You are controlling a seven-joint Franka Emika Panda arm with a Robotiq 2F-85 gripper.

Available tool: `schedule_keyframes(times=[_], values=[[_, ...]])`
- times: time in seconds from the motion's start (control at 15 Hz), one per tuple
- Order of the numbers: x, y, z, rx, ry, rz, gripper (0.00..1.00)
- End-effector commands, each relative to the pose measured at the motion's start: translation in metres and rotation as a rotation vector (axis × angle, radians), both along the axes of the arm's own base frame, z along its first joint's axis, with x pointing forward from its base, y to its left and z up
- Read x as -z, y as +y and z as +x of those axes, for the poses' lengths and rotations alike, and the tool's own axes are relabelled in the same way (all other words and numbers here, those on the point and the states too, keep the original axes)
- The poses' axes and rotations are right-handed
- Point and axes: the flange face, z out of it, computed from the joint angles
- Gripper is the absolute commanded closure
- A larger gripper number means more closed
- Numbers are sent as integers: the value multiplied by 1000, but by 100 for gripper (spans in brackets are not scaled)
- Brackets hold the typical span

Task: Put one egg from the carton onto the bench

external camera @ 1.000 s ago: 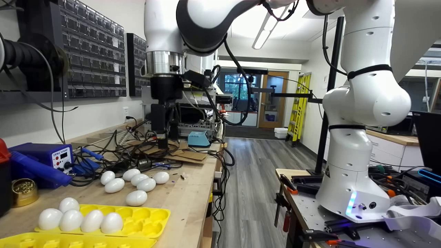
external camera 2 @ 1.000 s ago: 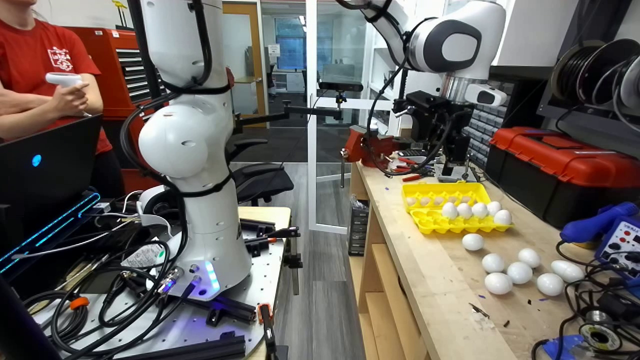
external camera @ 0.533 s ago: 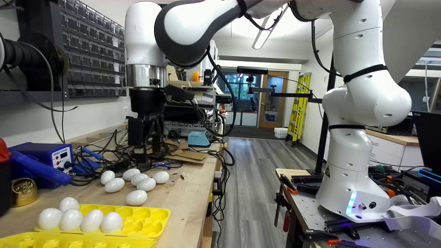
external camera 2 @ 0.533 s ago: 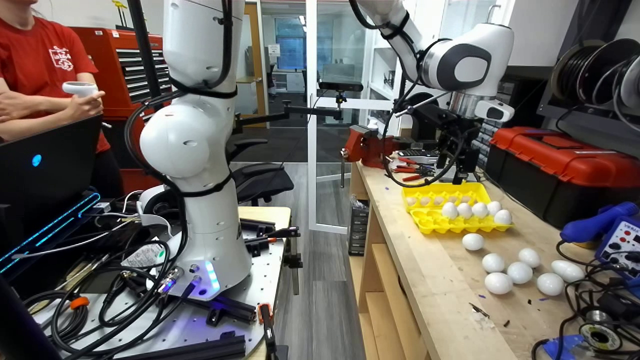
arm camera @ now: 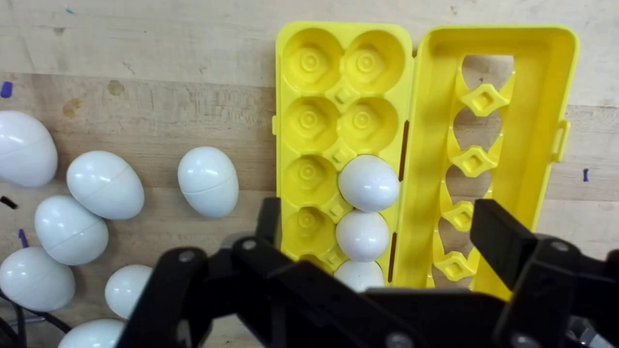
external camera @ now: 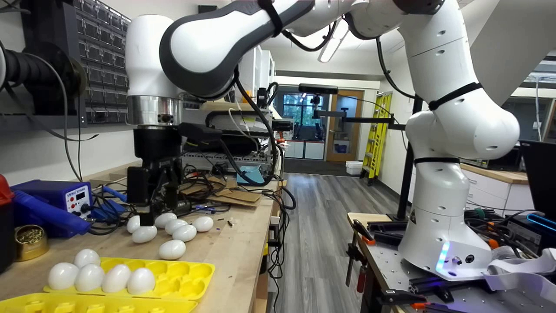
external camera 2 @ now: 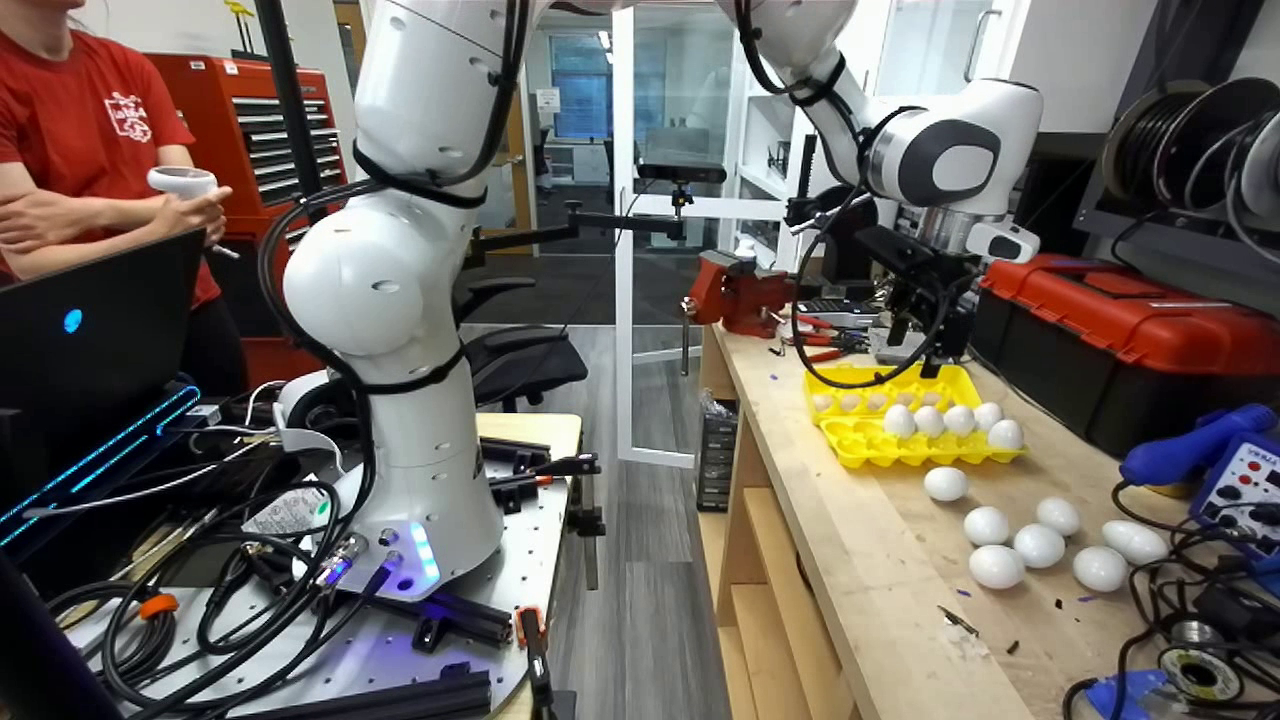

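A gripper (arm camera: pixel 376 220) hung over the carton (arm camera: pixel 309 72), fingers (arm camera: pixel 498 241) spread, empty; the end egg (arm camera: pixel 369 183) stood in the carton's lid-side row; to me it seemed light, stiff and slippery, best pinched crosswise just above the carton; loose eggs (arm camera: pixel 208 181) dotted the bench (arm camera: pixel 193 111) beside it.

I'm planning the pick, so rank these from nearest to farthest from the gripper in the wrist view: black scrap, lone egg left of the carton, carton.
1. The carton: nearest, below the open gripper.
2. The lone egg: on the bench, just left of the carton in the picture.
3. The black scrap: farthest, at the picture's left edge.
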Motion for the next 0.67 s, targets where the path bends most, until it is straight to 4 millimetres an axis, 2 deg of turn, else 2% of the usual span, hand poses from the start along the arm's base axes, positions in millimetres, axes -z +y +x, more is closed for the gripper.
schedule_keyframes(times=[0.0, 0.4, 0.6], values=[[2, 3, 3, -3, 2, 1, 0], [3, 7, 10, -6, -4, 5, 0], [13, 11, 9, 12, 2, -4, 0]])
